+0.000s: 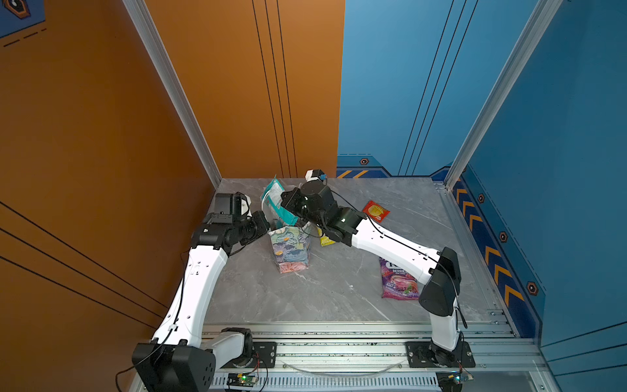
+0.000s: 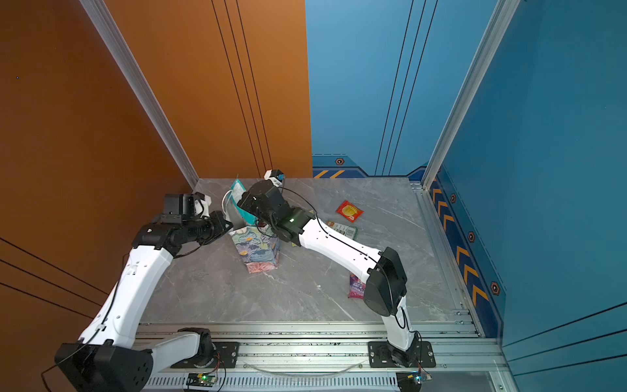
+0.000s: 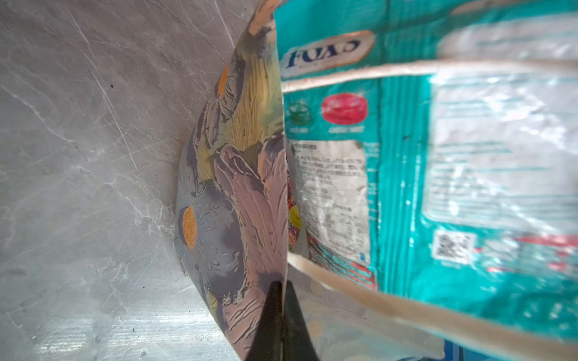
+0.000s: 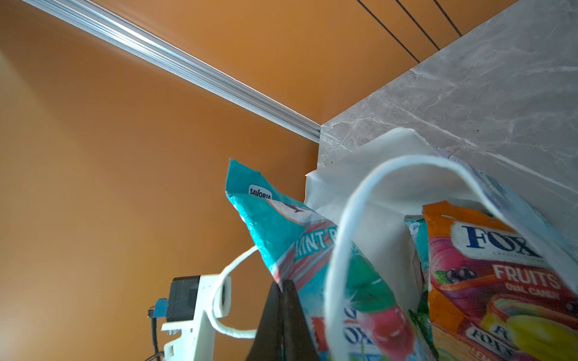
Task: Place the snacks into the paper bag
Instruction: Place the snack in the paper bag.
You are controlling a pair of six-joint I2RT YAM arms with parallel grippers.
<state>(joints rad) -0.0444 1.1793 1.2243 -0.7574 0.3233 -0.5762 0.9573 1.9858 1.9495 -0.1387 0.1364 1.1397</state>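
The flower-print paper bag [image 1: 291, 251] [image 2: 259, 251] stands upright mid-table. My left gripper [image 3: 283, 283] is shut on its rim, one finger on the printed outside [image 3: 237, 187] and one inside. A teal snack packet [image 1: 274, 200] [image 3: 406, 156] sticks up out of the bag's mouth. My right gripper [image 4: 283, 283] is shut on the edge of this teal packet [image 4: 281, 228]. An orange packet [image 4: 500, 265] sits inside the bag, behind a white cord handle [image 4: 344, 234]. A red packet [image 1: 376, 211], a purple packet [image 1: 397, 278], a yellow one [image 1: 325, 240] and a green one [image 2: 342, 229] lie on the table.
The orange wall [image 1: 101, 135] runs close along the left of the bag and the left arm. The right arm's white link [image 1: 390, 244] crosses above the purple and green packets. An aluminium rail [image 1: 339, 332] borders the table's near edge.
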